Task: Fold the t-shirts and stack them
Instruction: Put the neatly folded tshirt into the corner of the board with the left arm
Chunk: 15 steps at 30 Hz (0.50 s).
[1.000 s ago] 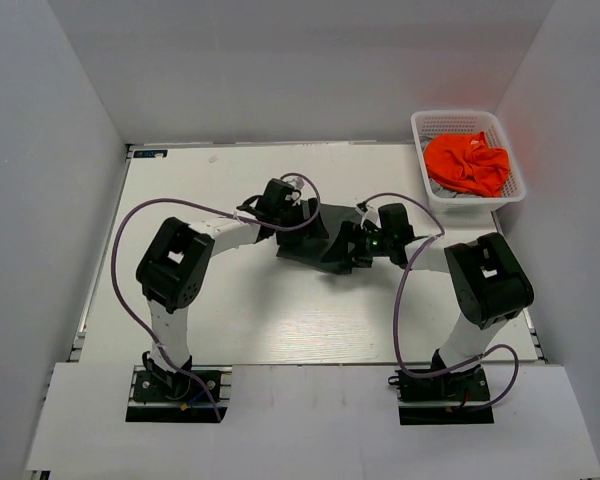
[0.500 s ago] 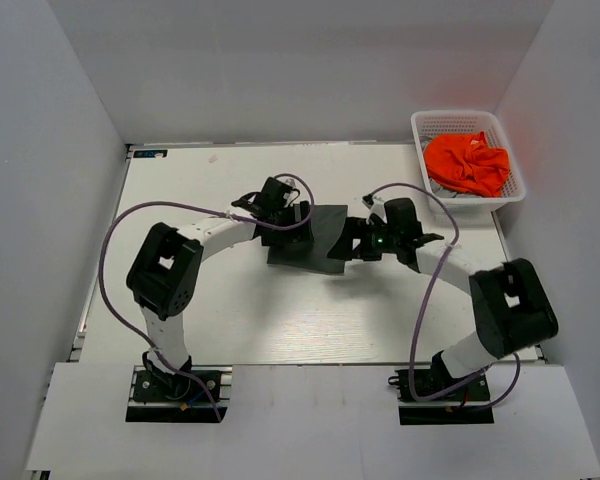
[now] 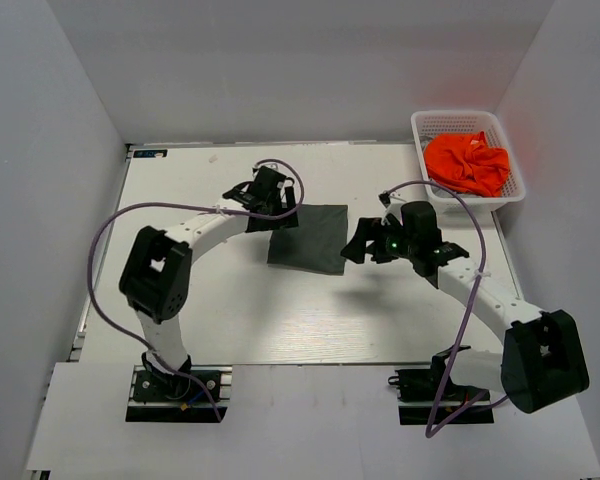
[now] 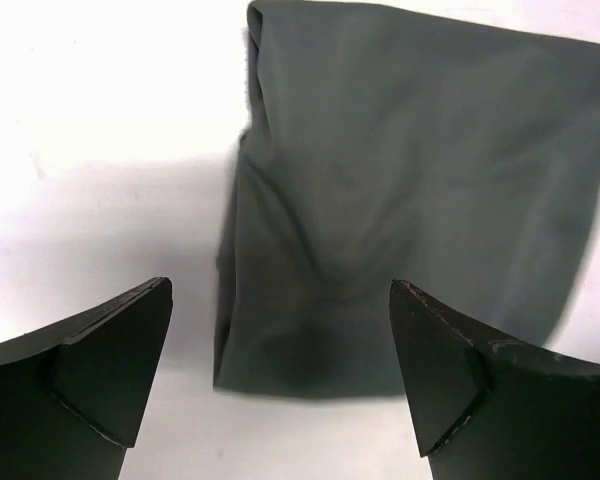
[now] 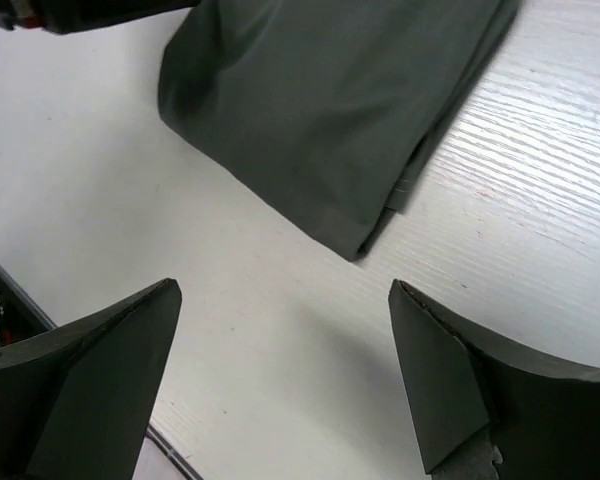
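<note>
The dark olive-grey t-shirt point(image 3: 311, 238) lies folded into a flat rectangle on the table's middle. It also shows in the left wrist view point(image 4: 410, 190) and the right wrist view point(image 5: 330, 100). My left gripper point(image 3: 280, 217) is open and empty at the shirt's left edge, just off the cloth point(image 4: 280, 350). My right gripper point(image 3: 357, 245) is open and empty, to the right of the shirt, above bare table point(image 5: 280, 350). The bright orange t-shirt point(image 3: 467, 163) lies crumpled in the white lattice basket point(image 3: 432, 122) at the back right.
The white table point(image 3: 200, 300) is enclosed by grey walls on the left, back and right. Purple cables loop over both arms. The arm bases stand at the near edge.
Both grippers have let go of the olive-grey shirt and drawn apart, left arm to the left, right arm to the right. The shirt now lies flat and folded.
</note>
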Each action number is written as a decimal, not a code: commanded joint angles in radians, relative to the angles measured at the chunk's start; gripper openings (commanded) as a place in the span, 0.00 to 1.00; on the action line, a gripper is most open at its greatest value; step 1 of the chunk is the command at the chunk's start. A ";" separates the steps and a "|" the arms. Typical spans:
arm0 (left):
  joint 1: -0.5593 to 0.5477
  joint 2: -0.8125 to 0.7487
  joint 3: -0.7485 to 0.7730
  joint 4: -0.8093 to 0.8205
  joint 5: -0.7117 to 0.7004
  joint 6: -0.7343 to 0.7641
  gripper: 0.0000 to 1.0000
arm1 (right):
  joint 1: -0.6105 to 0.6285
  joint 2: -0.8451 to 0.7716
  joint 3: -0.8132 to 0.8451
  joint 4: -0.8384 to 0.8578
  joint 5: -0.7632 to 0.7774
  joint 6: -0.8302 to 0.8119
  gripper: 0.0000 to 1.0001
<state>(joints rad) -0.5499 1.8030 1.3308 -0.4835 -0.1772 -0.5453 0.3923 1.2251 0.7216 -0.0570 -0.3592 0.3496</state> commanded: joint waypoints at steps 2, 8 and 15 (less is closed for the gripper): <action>0.004 0.113 0.077 -0.066 -0.086 0.021 1.00 | -0.007 -0.032 -0.011 -0.046 0.069 -0.035 0.90; 0.004 0.278 0.211 -0.168 -0.188 0.021 0.74 | -0.007 -0.041 -0.016 -0.058 0.098 -0.041 0.90; 0.004 0.363 0.291 -0.248 -0.287 0.042 0.08 | -0.007 -0.044 -0.027 -0.055 0.123 -0.038 0.90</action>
<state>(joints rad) -0.5533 2.1384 1.6062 -0.6319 -0.3614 -0.5301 0.3874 1.2034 0.7048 -0.1181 -0.2638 0.3286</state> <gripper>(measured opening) 0.134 0.904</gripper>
